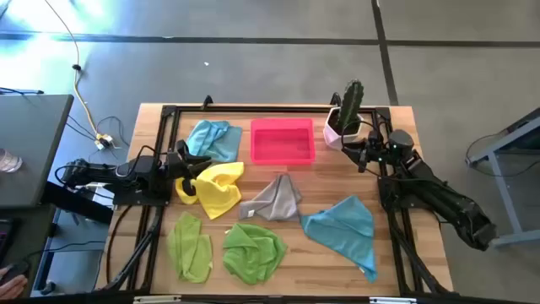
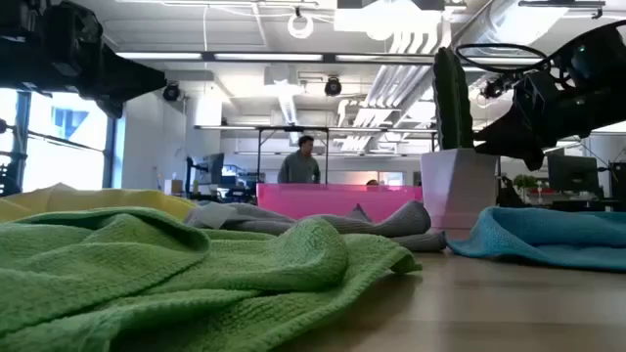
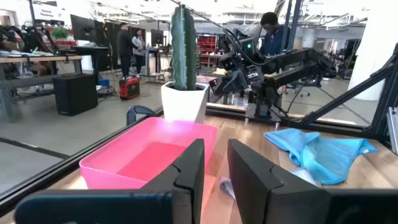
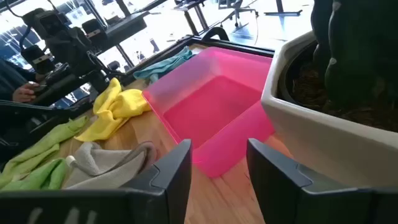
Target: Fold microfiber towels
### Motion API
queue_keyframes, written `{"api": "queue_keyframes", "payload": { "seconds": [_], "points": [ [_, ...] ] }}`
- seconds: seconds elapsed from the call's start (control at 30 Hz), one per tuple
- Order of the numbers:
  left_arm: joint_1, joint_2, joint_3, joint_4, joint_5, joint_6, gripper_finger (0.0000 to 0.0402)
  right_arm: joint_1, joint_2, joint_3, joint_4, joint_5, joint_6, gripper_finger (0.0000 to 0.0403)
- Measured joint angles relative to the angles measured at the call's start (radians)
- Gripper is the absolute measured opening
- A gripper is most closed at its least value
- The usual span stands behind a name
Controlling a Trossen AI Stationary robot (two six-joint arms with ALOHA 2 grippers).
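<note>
The wooden worktop [image 1: 396, 262] carries 6 crumpled towels and a pink tray [image 1: 283, 141] at the back centre. 1 blue towel [image 1: 344, 228] lies at the right front, another blue towel [image 1: 211, 139] left of the tray. 2 green towels [image 1: 253, 252] [image 1: 190, 245] sit along the front, a yellow towel [image 1: 215, 187] at the left and a grey towel [image 1: 274, 201] in the middle. A potted cactus [image 1: 346, 118] stands right of the tray. The left claw [image 3: 214, 180] is raised near the yellow towel, open and empty. The right claw [image 4: 217, 171] hangs beside the pot, open and empty.
</note>
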Motion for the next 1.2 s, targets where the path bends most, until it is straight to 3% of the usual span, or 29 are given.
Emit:
{"api": "queue_keyframes", "payload": {
  "seconds": [0.33,0.47,0.9,1.2],
  "points": [
    [0.0,0.0,0.0,0.0,0.0,0.0,0.0062,0.0,0.0,0.0,0.001,0.003,0.0,0.0145],
    [0.0,0.0,0.0,0.021,-0.007,0.0,0.0062,0.0,0.0,0.0,0.01,0.051,0.037,0.0145],
    [0.0,0.0,0.0,0.244,-0.009,0.102,0.0062,0.056,0.0,0.0,0.309,0.039,-0.103,0.0145],
    [0.007,0.019,0.047,0.325,-0.022,0.195,0.0062,0.105,0.003,0.027,0.399,0.129,-0.131,0.0145]
  ]
}}
